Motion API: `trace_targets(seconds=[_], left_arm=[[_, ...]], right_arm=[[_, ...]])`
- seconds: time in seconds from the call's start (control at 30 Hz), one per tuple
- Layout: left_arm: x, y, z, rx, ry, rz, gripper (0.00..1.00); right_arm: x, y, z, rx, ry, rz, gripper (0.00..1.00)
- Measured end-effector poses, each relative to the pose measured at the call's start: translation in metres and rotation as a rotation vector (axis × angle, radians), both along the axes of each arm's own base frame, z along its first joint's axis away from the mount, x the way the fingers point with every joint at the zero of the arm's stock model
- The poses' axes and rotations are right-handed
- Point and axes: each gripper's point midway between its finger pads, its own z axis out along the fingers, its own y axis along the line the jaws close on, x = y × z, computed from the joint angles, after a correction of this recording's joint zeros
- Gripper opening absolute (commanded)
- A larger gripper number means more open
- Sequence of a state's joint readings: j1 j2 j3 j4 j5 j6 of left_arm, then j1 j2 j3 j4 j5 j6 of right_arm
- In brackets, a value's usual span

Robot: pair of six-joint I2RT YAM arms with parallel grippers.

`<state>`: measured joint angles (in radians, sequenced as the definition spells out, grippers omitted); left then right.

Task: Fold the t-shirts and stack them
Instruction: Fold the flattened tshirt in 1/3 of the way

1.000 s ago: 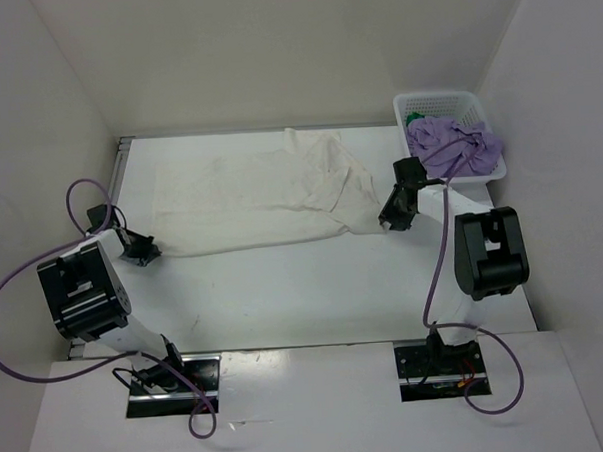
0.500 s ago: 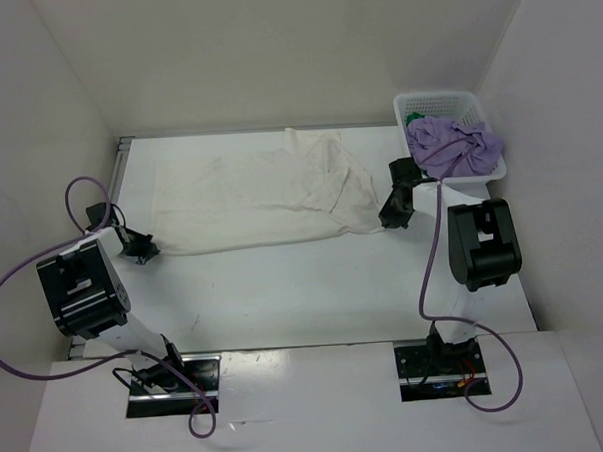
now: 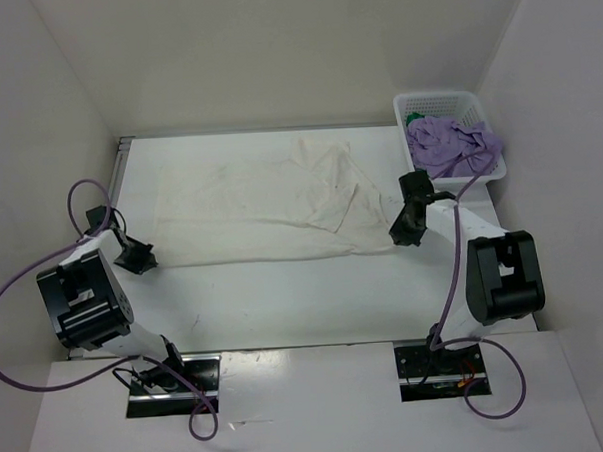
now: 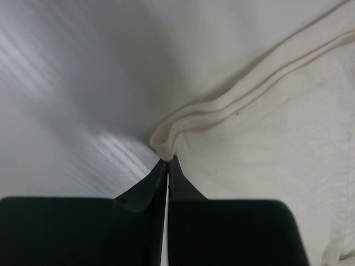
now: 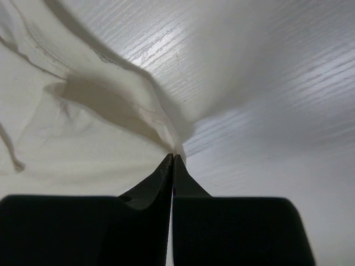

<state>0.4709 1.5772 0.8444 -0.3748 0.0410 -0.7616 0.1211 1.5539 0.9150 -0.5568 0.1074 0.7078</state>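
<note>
The white t-shirt (image 3: 260, 203) lies spread across the middle of the table, stretched between both arms. My left gripper (image 3: 143, 259) is shut on its near left corner; the pinched hem (image 4: 166, 143) bulges just past the fingertips. At the shirt's near right corner my right gripper (image 3: 406, 231) is shut too, with cloth (image 5: 166, 133) drawn into a peak at its tips. The pale lilac t-shirt (image 3: 452, 147) is heaped in the basket, and a bit of the green t-shirt (image 3: 415, 118) shows behind it.
The white lattice basket (image 3: 466, 104) stands at the far right corner against the wall. White walls enclose the table on the left, back and right. Purple cables loop from both arms near the front edge.
My right gripper has closed on the shirt's right corner and pulled it toward the near right. The shirt's bunched right side has been drawn flatter. The left gripper has hardly shifted.
</note>
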Motion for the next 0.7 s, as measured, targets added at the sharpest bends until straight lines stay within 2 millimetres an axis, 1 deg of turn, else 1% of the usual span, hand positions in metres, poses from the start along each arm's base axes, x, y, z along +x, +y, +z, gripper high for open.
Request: trace_targets(seconds=[0.1,0.2,0.27,0.33,0.4,0.43,0.47,0.5,0.53,0.6,0.63,0.67,0.7], left_arm=[[-0.009,-0.002,0.003,0.006,0.023,-0.001,0.00],[-0.014,-0.003,0.006,0.009,0.037,-0.014,0.00],[-0.018,-0.005,0.004,0.004,0.046,-0.019,0.02],[-0.021,-0.007,0.002,-0.002,0.057,-0.020,0.24],[-0.024,-0.007,0.002,-0.003,0.068,-0.023,0.49],[-0.024,-0.007,0.002,-0.002,0.069,-0.022,0.71],[-0.025,-0.007,0.003,0.001,0.070,-0.022,0.83],[-0.026,-0.006,0.004,0.005,0.068,-0.019,1.00],[-0.026,-0.005,0.007,0.009,0.067,-0.005,1.00],[-0.028,-0.004,0.010,0.020,0.070,-0.002,1.00],[-0.029,-0.003,0.013,0.024,0.070,-0.001,1.00],[-0.028,-0.002,0.017,0.028,0.068,0.001,0.95],[-0.024,-0.001,0.021,0.029,0.056,-0.001,0.82]], right_arm=[[-0.001,-0.006,0.008,-0.003,-0.014,-0.019,0.01],[-0.002,-0.015,0.011,-0.014,-0.003,-0.038,0.01],[-0.004,-0.017,0.012,-0.018,0.004,-0.037,0.01],[-0.006,-0.017,0.011,-0.020,0.015,-0.030,0.06],[-0.009,-0.018,0.011,-0.023,0.028,-0.025,0.17],[-0.010,-0.018,0.011,-0.026,0.031,-0.023,0.30],[-0.011,-0.018,0.011,-0.027,0.034,-0.022,0.34],[-0.012,-0.019,0.011,-0.031,0.038,-0.013,0.38],[-0.012,-0.019,0.013,-0.034,0.043,-0.006,0.43],[-0.010,-0.020,0.019,-0.040,0.039,0.002,0.46],[-0.006,-0.021,0.025,-0.042,0.022,0.007,0.46],[0.000,-0.021,0.032,-0.042,-0.001,0.013,0.43],[0.006,-0.019,0.041,-0.037,-0.028,0.022,0.36]])
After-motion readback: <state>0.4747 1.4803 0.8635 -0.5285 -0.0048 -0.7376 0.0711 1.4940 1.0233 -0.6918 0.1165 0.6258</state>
